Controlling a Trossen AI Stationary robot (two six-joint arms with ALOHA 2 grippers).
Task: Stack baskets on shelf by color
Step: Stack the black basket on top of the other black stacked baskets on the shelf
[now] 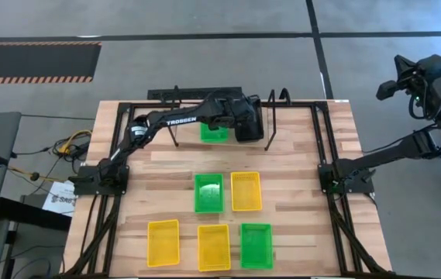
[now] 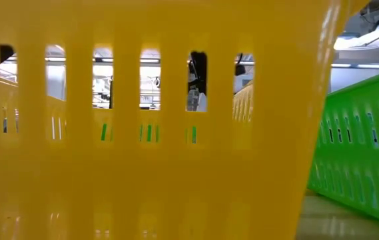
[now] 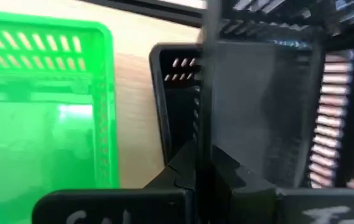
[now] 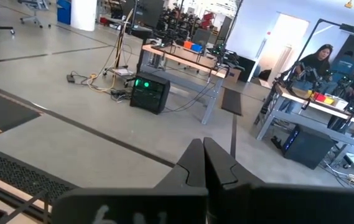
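Observation:
My left gripper (image 3: pixel 205 171) reaches to the table's far side and is shut on a black basket (image 1: pixel 249 121) at the black tube shelf (image 1: pixel 175 94). Right beside it a green basket (image 3: pixel 40 112) stands upright with wood showing around it. Nearer lie a green basket (image 1: pixel 208 192), a yellow one (image 1: pixel 246 191), and a front row of two yellow baskets (image 1: pixel 163 242) and one green (image 1: pixel 256 245). My right gripper (image 4: pixel 203 163) is shut on nothing and held off the table's right side, pointing into the room. My left gripper pinches one thin wall of the black basket (image 3: pixel 205 106) between its two fingers; the wall shows edge-on, running straight away from the fingers. The fingers slant down from the table's near left. Whether the basket is clear of the table I cannot tell.
The shelf's slim legs (image 1: pixel 270 133) stand on either side of the two far baskets. A yellow basket (image 2: pixel 142 133) fills the low view, with a green one (image 2: pixel 362 153) to its right. Black frame rails (image 1: pixel 325 178) edge the table. People stand at benches (image 4: pixel 316 62) in the room beyond.

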